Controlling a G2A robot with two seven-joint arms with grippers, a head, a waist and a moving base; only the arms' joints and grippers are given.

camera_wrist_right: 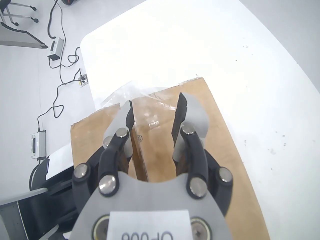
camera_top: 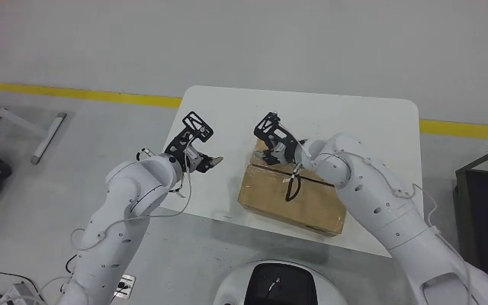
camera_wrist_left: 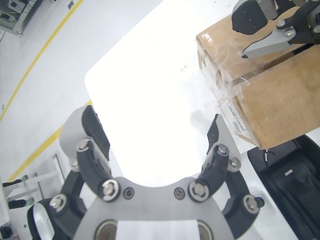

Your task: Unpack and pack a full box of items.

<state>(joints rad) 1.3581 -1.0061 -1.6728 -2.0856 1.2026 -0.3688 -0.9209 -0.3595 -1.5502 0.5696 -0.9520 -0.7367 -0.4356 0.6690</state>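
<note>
A brown cardboard box (camera_top: 290, 194) lies on the white table (camera_top: 358, 122), near its front edge. Its top flaps meet at a seam (camera_wrist_right: 140, 156) that gapes slightly, and crumpled clear tape (camera_wrist_right: 125, 94) clings to the end of the box (camera_wrist_left: 275, 101). My right gripper (camera_top: 268, 139) hangs open over that end of the box (camera_wrist_right: 225, 138), one fingertip (camera_wrist_left: 246, 54) down at the taped seam. Nothing sits between its fingers (camera_wrist_right: 156, 103). My left gripper (camera_wrist_left: 152, 118) is open and empty above bare table, a short way left of the box (camera_top: 207, 143).
The tabletop (camera_wrist_right: 212, 38) behind and to the left of the box is bare. The box's near side almost reaches the table's front edge (camera_top: 229, 217). A yellow line (camera_top: 91, 95) runs across the grey floor beyond the table.
</note>
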